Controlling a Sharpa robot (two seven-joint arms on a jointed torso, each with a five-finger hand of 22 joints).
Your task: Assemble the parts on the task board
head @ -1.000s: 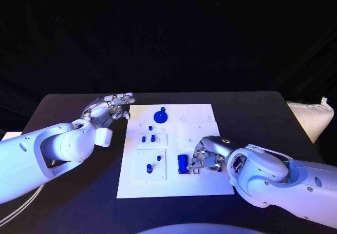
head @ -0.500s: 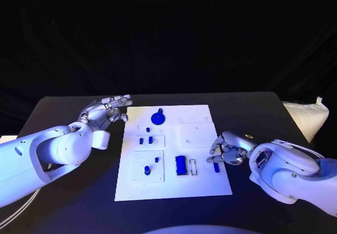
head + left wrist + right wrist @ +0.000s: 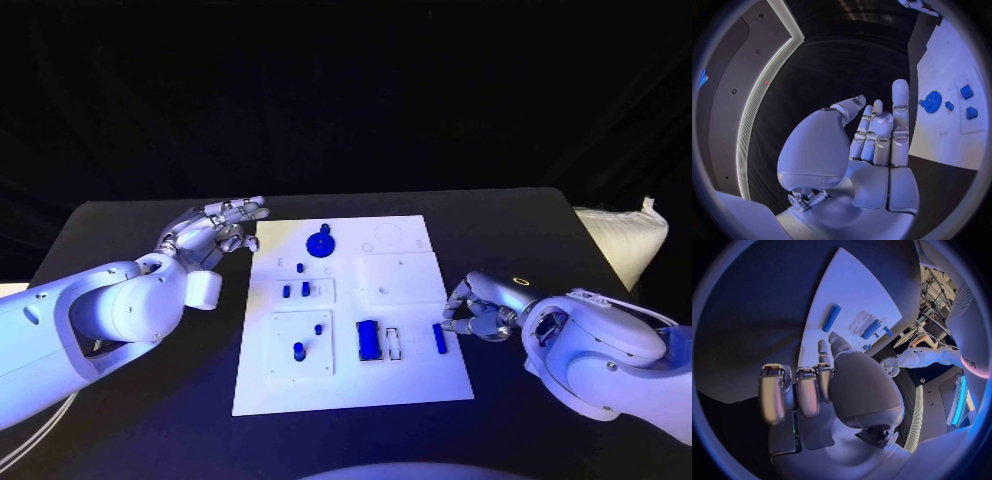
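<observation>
While silver hands (image 3: 216, 228) hover, flat white task board (image 3: 411, 380) holds blue parts (image 3: 369, 339).

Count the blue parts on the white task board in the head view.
8: gear, peg, two blocks, two pegs, large bar, thin bar. None seems hidden.

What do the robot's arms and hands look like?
Both arms are smooth, rounded white shells. The left hand and right hand are silver metal with jointed fingers. The right wrist carries a small glowing ring, and thin pale cables hang under the left arm.
</observation>
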